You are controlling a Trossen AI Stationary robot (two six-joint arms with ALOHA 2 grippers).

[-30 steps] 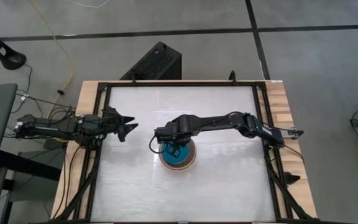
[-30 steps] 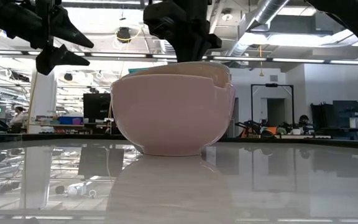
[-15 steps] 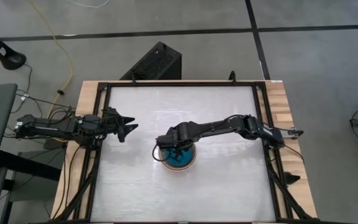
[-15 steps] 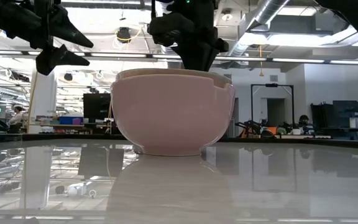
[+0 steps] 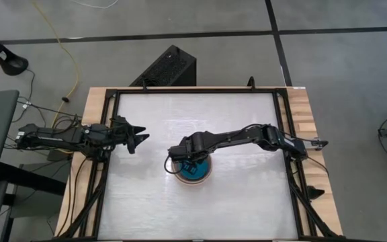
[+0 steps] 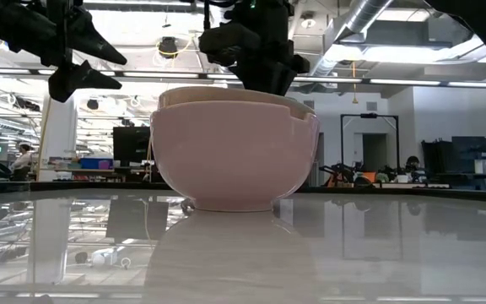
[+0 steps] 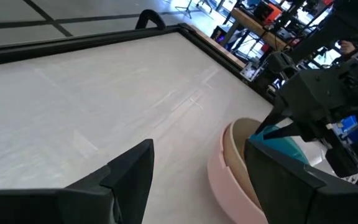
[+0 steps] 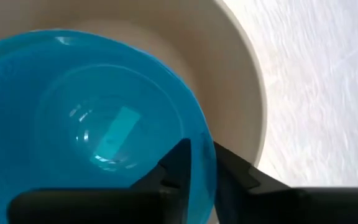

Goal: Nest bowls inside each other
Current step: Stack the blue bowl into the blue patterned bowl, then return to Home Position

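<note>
A stack of nested bowls (image 5: 195, 172) stands at the table's middle. Its outer bowl is salmon-pink (image 6: 234, 156), with a cream bowl (image 8: 229, 68) inside that and a teal bowl (image 8: 92, 124) innermost. My right gripper (image 8: 201, 158) points down over the stack's far side. It is slightly open, with one finger inside the teal bowl's rim (image 8: 209, 146) and one outside it. Whether either finger touches the rim does not show. My left gripper (image 5: 142, 138) hangs open above the table's left side, well clear of the bowls.
The stack's foot rests on the white tabletop (image 5: 153, 202), which a black frame (image 5: 282, 134) borders. Bare table lies on every side of the stack. A black box (image 5: 166, 67) sits on the floor beyond the far edge. People and desks show far behind in the low view.
My right gripper has come down over the stack. The teal bowl, whose rim stood above the stack's top, has sunk inside the cream bowl and no longer shows in the low view.
</note>
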